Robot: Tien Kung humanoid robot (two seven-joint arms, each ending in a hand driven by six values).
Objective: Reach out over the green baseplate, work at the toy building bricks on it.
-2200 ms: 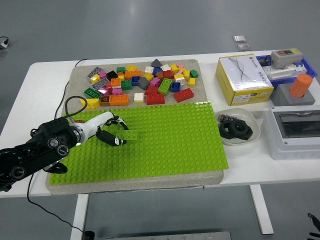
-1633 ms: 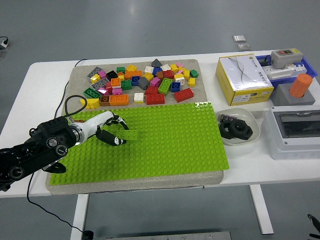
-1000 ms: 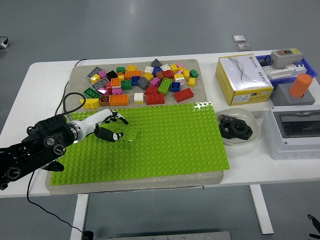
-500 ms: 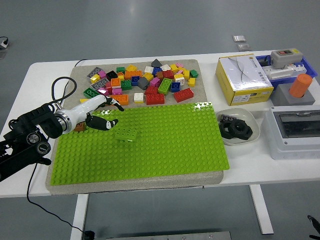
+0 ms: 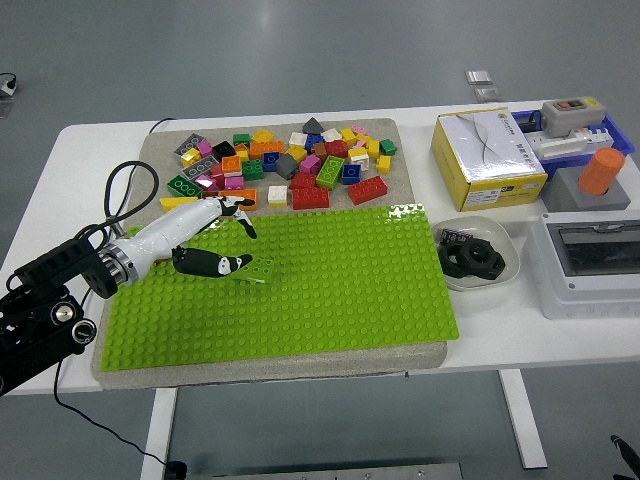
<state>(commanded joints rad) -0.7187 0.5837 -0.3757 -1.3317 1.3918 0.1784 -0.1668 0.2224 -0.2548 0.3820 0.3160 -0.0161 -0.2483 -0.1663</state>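
The green baseplate (image 5: 350,285) lies on a grey mat at the table's middle. A small light-green brick (image 5: 257,268) sits on its left part. My left hand (image 5: 243,250) reaches in from the left, just above the plate, fingers spread and holding nothing. Its thumb (image 5: 222,264) ends right at the brick's left edge; I cannot tell if it touches. Its other fingers (image 5: 243,224) point past the brick's far side. A pile of loose coloured bricks (image 5: 290,165) covers the mat behind the plate. Only a dark sliver of my right hand (image 5: 614,440) shows at the lower right corner.
A yellow box (image 5: 488,146) stands at the back right, with a white bowl of black parts (image 5: 474,256) in front of it. A grey switch box (image 5: 590,265), an orange cylinder (image 5: 600,170) and a blue tray (image 5: 575,130) fill the right edge. A black cable (image 5: 122,185) loops at the left.
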